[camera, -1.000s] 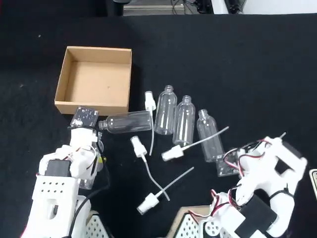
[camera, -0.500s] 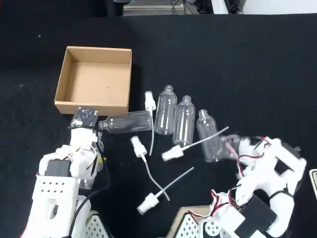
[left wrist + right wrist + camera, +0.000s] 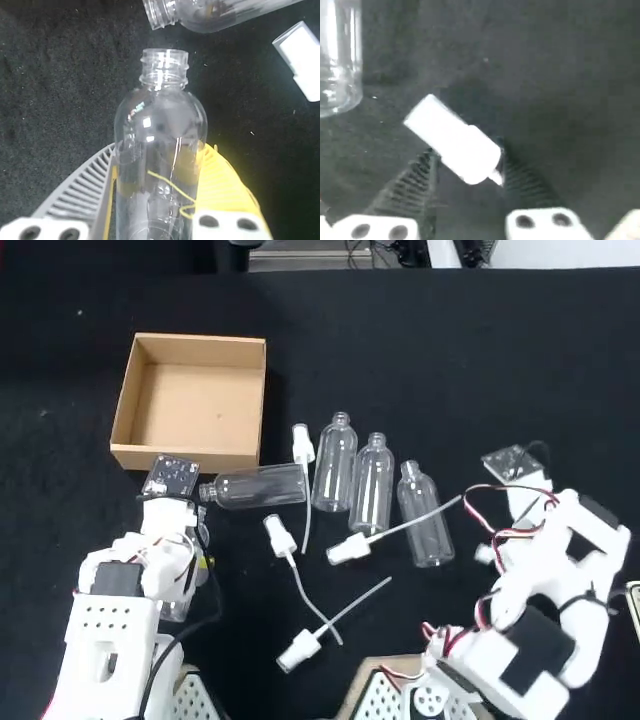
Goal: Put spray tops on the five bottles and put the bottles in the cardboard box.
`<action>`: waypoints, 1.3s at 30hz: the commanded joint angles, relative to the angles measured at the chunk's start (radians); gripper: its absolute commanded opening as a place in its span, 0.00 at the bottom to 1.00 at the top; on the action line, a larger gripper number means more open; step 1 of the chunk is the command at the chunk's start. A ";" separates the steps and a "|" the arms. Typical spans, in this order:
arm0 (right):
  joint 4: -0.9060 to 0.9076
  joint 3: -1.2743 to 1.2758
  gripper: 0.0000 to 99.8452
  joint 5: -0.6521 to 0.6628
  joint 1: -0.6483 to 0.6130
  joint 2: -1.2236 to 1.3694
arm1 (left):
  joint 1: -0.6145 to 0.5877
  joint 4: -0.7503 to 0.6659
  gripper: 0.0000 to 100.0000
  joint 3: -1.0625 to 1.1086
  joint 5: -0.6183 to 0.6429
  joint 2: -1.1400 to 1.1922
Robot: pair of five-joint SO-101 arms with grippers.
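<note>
My left gripper is shut on a clear bottle without a top, its open neck pointing away from the wrist. It sits at the front left of the table. Between the fingers of my right gripper lies a white spray top, gripped; this arm stands at the front right. One bottle lies sideways below the cardboard box. Three more bottles lie side by side in the middle. Several loose spray tops with long tubes lie among them.
The cardboard box has nothing in it and stands at the back left. A spray top with its tube lies near the front edge between the two arm bases. Black cloth covers the table, bare at the back right.
My right arm has turned its gripper, staying near the base of the rightmost bottle. The left arm and its bottle have not moved.
</note>
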 commanded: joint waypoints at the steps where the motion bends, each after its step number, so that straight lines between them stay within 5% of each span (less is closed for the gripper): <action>1: -0.014 -0.074 0.23 -0.014 -0.018 0.022 | -0.010 0.003 0.04 -0.007 0.003 -0.017; 5: -0.014 -0.122 0.22 0.011 -0.020 0.025 | -0.010 0.003 0.04 -0.007 0.003 -0.017; 18: 0.046 -0.099 0.22 0.442 -0.091 0.042 | -0.012 0.003 0.04 -0.007 0.003 -0.017; 24: -0.066 -0.088 0.00 0.451 -0.078 0.076 | -0.010 0.003 0.04 -0.007 0.003 -0.017; 27: -0.060 -0.108 0.01 0.450 -0.046 0.058 | -0.010 0.003 0.04 -0.007 0.003 -0.017; 33: 0.249 -0.338 0.01 0.135 -0.051 -0.150 | -0.002 -0.002 0.04 -0.015 0.009 -0.017; 39: 0.560 -0.641 0.01 -0.262 -0.270 -0.337 | -0.002 -0.083 0.04 -0.015 0.012 -0.017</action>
